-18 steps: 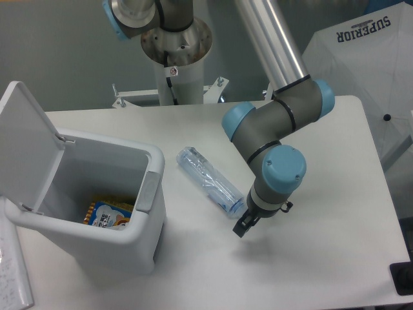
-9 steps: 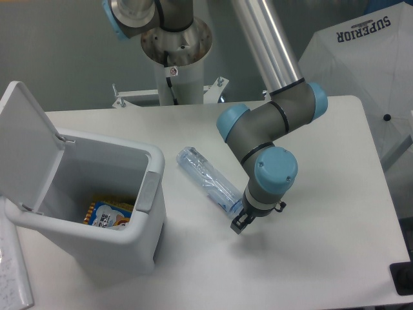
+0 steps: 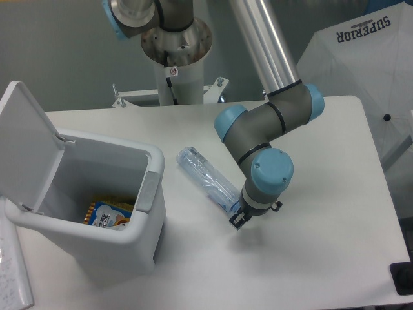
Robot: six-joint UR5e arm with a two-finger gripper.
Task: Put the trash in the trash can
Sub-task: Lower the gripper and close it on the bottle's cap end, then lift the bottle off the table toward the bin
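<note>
Fixed camera: clear bluish plastic bottle lies flat on the white worktop, just right of the open white rectangular plastic bin. Looks empty: light, thin-walled, slick, likely to crush, so grip across mid-body. Tool sits at the bottle's near end; can't tell whether the fingers are apart. Blue-and-yellow printed packet in bin, print unreadable. "SUPERIOR" on white fabric top right.

The white table carries one clear bluish plastic bottle and one white trash can, whose single lid stands open. One blue-and-yellow printed packet lies inside the can. One robot arm with one gripper reaches over the table, and one white cloth printed "SUPERIOR" sits behind.
</note>
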